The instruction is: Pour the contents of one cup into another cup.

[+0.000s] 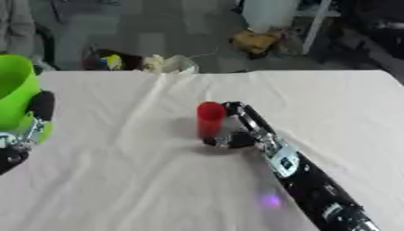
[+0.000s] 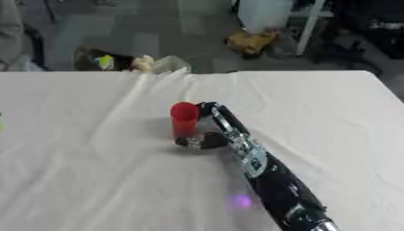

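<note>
The small red plastic cup (image 1: pixel 210 118), a plain upright cylinder with its long axis vertical, stands near the middle of the table draped in creased white cloth (image 1: pixel 142 180). The black and silver right hand (image 1: pixel 236 135) is at it: fingers run up the cup's 3 o'clock side and the thumb sits at its base near 5 o'clock, so the hand appears curled around the cup. The right forearm (image 2: pixel 272 180) slants away toward 5 o'clock, off the lower edge.

The large bright green plastic cup (image 1: pixel 16 94), smooth and wide-mouthed, shows at 9 o'clock from the red one, well apart, in the left eye view, with just a sliver in the right. It is raised and gripped in the left hand (image 1: pixel 35 117), whose dark fingers wrap its right side.

Judgement: the right hand is the one on the red cup, and the pour turns on closing the gap toward 9 o'clock. The red cup looks light and narrow; the green mouth offers a broad target.
</note>
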